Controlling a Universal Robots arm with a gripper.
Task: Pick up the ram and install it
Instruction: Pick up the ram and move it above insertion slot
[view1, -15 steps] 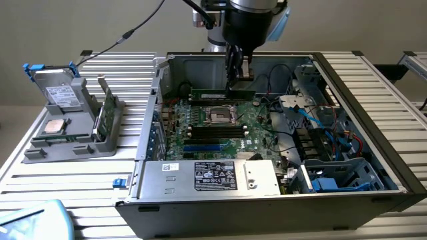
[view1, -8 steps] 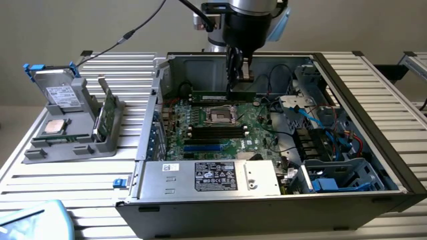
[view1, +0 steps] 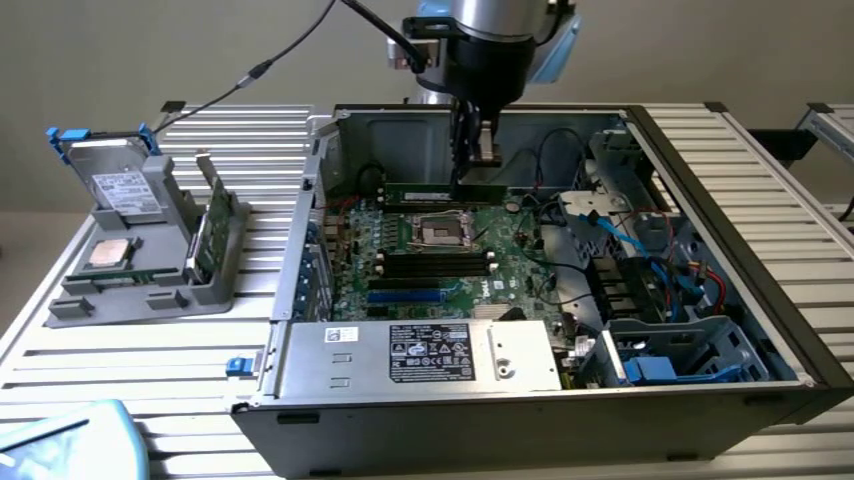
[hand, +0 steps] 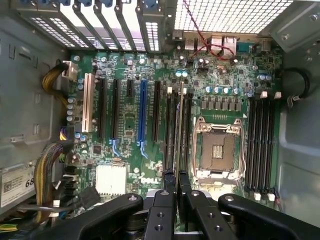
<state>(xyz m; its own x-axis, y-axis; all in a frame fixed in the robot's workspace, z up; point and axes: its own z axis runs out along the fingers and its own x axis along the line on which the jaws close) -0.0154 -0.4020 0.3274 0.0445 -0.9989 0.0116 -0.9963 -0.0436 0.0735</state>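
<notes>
The ram (view1: 430, 193) is a thin green stick held level inside the open computer case (view1: 747, 250), just above the motherboard (view1: 514, 250). My gripper (view1: 475, 168) comes straight down from above and is shut on the ram's upper edge. In the wrist view the ram (hand: 178, 125) shows edge-on between the black fingertips (hand: 169, 181), running along a bank of black memory slots (hand: 169, 130) beside the open processor socket (hand: 219, 150). I cannot tell whether it touches a slot. A second bank of black slots (hand: 261, 145) lies on the socket's other side.
A grey holder (view1: 147, 290) stands on the slatted table at the exterior view's left, carrying a grey drive (view1: 123, 188), a square silver processor (view1: 110, 256) and an upright green board (view1: 211, 230). The power supply (view1: 427, 355) fills the case front; cables crowd the right bay (view1: 654, 260).
</notes>
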